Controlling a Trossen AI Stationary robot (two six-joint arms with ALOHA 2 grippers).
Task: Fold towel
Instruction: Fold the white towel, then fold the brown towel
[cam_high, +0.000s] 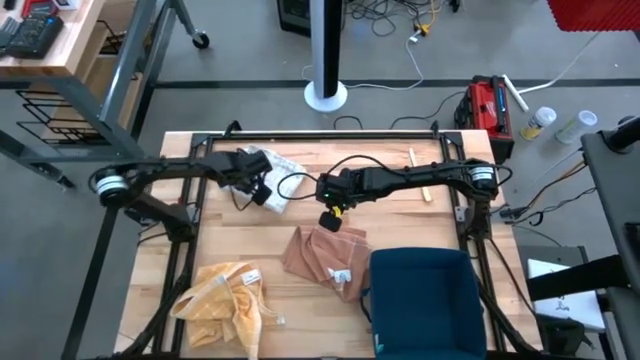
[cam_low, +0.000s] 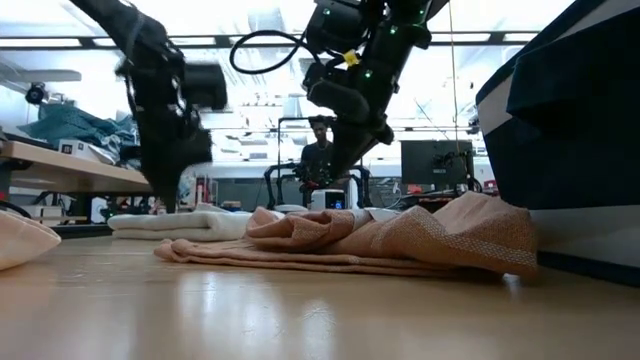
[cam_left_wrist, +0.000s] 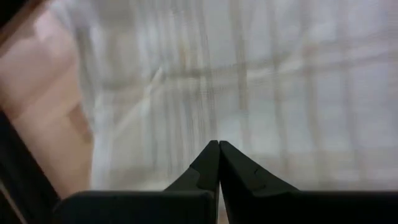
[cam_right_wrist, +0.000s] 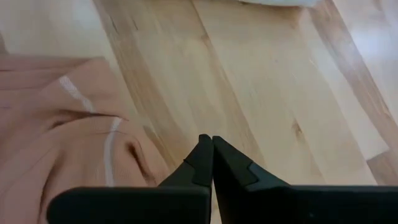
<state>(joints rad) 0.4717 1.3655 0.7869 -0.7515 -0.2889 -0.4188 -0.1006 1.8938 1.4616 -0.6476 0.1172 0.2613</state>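
Observation:
A salmon-pink towel (cam_high: 322, 256) lies crumpled on the wooden table (cam_high: 400, 215) near its middle, also seen in the low view (cam_low: 400, 240) and the right wrist view (cam_right_wrist: 56, 137). My right gripper (cam_high: 329, 222) hangs shut just above the towel's far edge, its fingertips (cam_right_wrist: 211, 139) over bare wood beside the cloth. A white towel (cam_high: 268, 168) lies flat at the far left. My left gripper (cam_high: 263, 193) is shut and hangs over the white towel (cam_left_wrist: 249, 81), clear of it in the low view (cam_low: 170, 200).
A yellow towel (cam_high: 225, 300) lies bunched at the near left corner. A dark blue bin (cam_high: 425, 300) stands at the near right, beside the pink towel. A thin wooden stick (cam_high: 418, 176) lies at the far right. Bare wood shows between the towels.

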